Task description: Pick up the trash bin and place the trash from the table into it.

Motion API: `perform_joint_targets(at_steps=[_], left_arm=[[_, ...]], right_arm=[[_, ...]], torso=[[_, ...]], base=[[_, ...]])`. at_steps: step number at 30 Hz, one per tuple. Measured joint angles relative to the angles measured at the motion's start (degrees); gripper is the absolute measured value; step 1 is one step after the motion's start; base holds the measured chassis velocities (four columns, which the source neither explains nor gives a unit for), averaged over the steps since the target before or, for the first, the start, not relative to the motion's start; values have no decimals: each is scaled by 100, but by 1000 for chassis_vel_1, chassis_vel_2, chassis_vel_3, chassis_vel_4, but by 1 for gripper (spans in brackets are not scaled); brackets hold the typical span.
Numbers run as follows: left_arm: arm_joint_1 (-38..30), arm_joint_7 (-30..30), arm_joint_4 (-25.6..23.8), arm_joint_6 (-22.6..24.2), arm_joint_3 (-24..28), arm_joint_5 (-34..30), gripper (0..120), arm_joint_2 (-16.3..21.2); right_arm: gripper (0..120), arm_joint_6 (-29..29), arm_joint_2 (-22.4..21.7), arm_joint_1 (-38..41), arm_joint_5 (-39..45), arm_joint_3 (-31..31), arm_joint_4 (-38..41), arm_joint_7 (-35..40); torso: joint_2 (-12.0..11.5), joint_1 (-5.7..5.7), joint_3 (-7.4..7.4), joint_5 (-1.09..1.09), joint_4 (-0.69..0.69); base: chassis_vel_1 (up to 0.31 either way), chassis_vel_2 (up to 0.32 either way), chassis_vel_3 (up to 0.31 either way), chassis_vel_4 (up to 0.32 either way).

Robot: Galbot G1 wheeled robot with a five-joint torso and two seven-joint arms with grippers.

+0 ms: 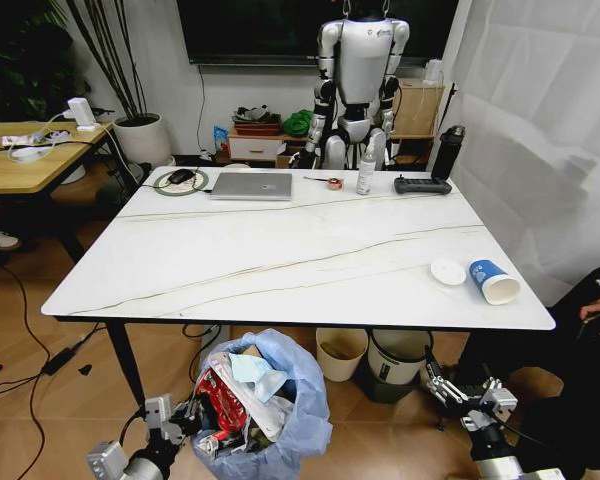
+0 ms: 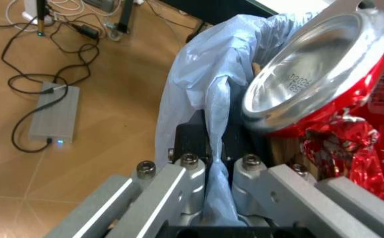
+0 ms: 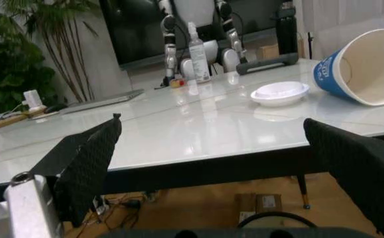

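Several items lie on table (image 1: 280, 250), among them: white lid (image 1: 447, 271); paper cup (image 1: 494, 282).

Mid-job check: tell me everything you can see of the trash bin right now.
The trash bin sits low in front of the table, lined with a crinkly light-blue plastic bag bulging over its rim. It is nearly full: a red can, red wrappers, brown cardboard and a pale-blue mask show on top. The left tool is shut on the bag's gathered edge.
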Motion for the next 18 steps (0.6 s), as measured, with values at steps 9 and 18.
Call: perform_joint_targets(at_steps=[9,18], left_arm=[[-6,1,-20,0,-12,-5,0,29],[-33,2,-9,-1,18,1,0,16]], right_arm=[[100,-4,-21,2,69,39,-1,-34],[100,-3,-24,-3,81,43,4,-43]], torso=[[0,0,0,0,0],[0,-1,0,0,1]], base=[[-64,-78,66,69],[-67,-76,72,79]])
